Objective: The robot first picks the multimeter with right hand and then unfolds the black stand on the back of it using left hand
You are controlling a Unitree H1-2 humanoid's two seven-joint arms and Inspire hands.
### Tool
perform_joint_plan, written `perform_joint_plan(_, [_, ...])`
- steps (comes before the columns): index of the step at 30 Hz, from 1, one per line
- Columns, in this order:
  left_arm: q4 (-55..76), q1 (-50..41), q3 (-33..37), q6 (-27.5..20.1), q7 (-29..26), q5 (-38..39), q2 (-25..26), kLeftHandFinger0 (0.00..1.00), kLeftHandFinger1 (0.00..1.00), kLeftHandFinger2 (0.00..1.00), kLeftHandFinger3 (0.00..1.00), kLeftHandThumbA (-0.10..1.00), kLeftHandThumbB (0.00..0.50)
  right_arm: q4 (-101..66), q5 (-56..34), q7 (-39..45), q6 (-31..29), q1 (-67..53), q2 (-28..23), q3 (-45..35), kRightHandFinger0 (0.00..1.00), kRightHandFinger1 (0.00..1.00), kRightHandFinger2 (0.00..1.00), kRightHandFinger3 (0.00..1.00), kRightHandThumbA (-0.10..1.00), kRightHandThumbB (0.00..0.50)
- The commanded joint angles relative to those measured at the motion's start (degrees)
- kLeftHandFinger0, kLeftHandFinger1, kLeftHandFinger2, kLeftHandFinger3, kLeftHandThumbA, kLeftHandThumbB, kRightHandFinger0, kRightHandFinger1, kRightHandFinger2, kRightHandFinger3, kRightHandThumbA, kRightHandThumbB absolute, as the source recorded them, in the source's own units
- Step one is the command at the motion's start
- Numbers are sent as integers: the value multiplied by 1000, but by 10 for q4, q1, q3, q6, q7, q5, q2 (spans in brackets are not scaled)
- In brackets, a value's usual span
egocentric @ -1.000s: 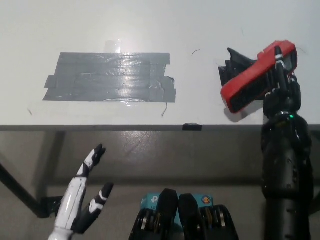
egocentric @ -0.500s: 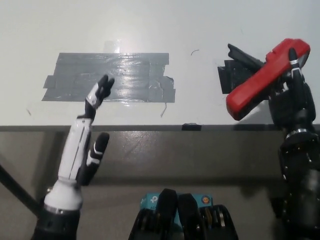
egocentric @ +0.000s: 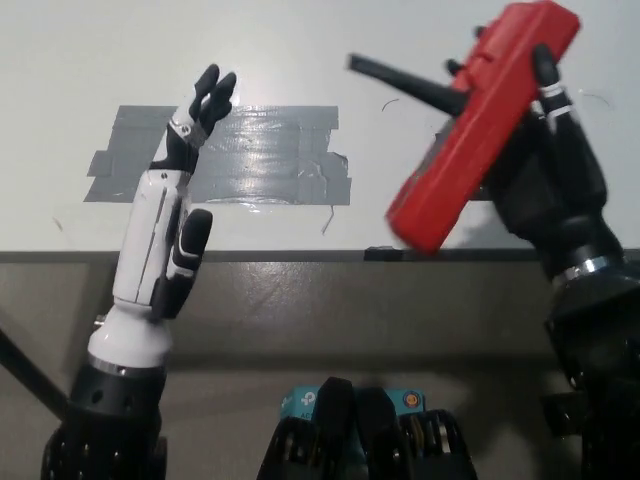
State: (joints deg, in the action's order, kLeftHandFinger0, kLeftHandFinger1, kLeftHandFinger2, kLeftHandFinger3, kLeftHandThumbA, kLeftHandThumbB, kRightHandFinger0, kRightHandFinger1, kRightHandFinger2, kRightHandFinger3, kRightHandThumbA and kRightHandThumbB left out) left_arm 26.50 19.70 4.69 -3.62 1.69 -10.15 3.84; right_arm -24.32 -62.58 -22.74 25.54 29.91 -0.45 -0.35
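Observation:
My black right hand (egocentric: 550, 160) is shut on the red multimeter (egocentric: 480, 125) and holds it tilted above the table's right side. A thin black stand (egocentric: 405, 85) sticks out from the multimeter toward the left. At the left my white left hand (egocentric: 170, 220) is raised over the table edge, open, with its fingers pointing up over the grey tape. It holds nothing and stays well left of the multimeter.
A patch of grey duct tape (egocentric: 270, 160) lies on the white table (egocentric: 300, 40). The table's front edge (egocentric: 320, 256) runs across the middle of the view, with floor below it. A small dark object (egocentric: 440, 150) shows under the multimeter.
The right hand has lifted the multimeter higher and toward the middle, tilting it steeper. The left hand has risen from below the table edge to over the tape.

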Motion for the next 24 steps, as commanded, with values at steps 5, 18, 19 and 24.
perform_joint_plan(5, [49,54,12,1,8,15,-23,1000,1000,1000,1000,1000,296,-96,-131,62,14,33,-7,49,0,390,890,779,-100,131])
perform_joint_plan(18, [117,38,28,-61,2,-92,-37,1000,1000,1000,1000,1000,272,-133,-152,28,4,-13,-50,26,0,429,903,920,-100,101])
perform_joint_plan(19, [124,36,26,-68,0,-81,-37,1000,1000,1000,1000,1000,281,-135,-154,20,4,-14,-55,22,0,429,912,891,-100,110])
perform_joint_plan(24, [157,36,18,-98,-2,-44,-32,1000,1000,1000,1000,1000,317,-128,-160,28,-2,-15,-73,6,0,443,931,885,-100,101])
